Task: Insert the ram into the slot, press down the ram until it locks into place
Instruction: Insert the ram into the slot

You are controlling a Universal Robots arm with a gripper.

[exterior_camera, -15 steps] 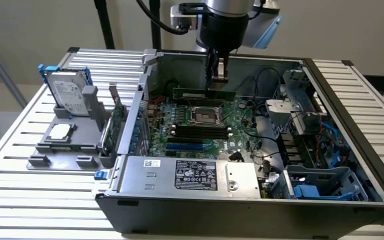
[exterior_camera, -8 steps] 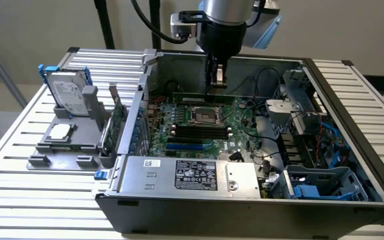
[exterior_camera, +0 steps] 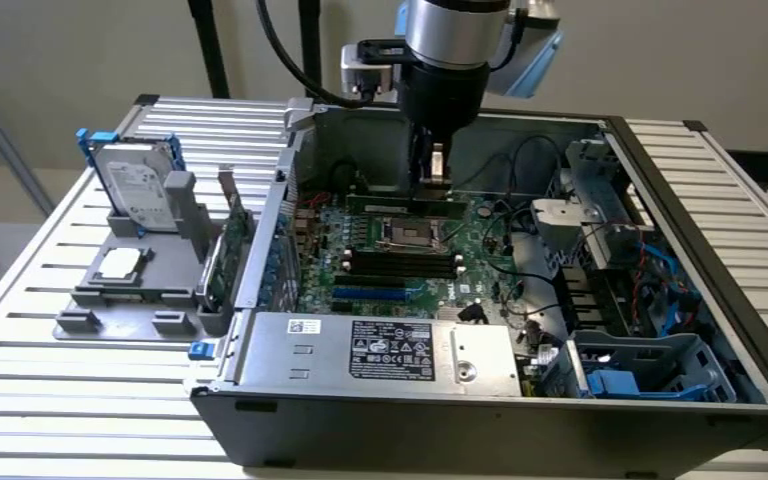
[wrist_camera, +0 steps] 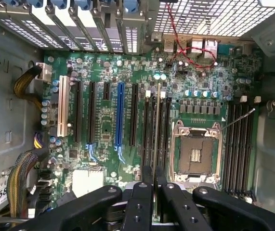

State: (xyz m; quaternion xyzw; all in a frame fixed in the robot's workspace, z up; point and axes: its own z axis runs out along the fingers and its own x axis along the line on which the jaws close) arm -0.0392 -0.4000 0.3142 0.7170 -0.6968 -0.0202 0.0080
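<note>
Lying open on a slatted metal table (exterior_camera: 37, 300), the computer case (exterior_camera: 491, 420) shows you its mainboard (exterior_camera: 357, 290), and your gripper (exterior_camera: 434, 180) reaches straight down into it above the bank of black sockets between the CPU socket (exterior_camera: 404, 236) and the blue socket. Its fingers (wrist_camera: 142, 197) are drawn in narrow and appear clamped on the ram (exterior_camera: 404, 207), which they hold on edge by about the middle of its length. In the exterior view the ram's long axis runs along that bank; from the wrist you see it (wrist_camera: 157, 130) as a thin line running straight away from the fingers. The slot (wrist_camera: 160, 144) lies directly below the gripper, parallel to the stick, in the bank of black sockets beside the CPU socket, toward the blue socket (wrist_camera: 120, 115). I judge axis and slot aligned; you cannot tell whether the ram's lower edge is touching the slot or is just above it.
</note>
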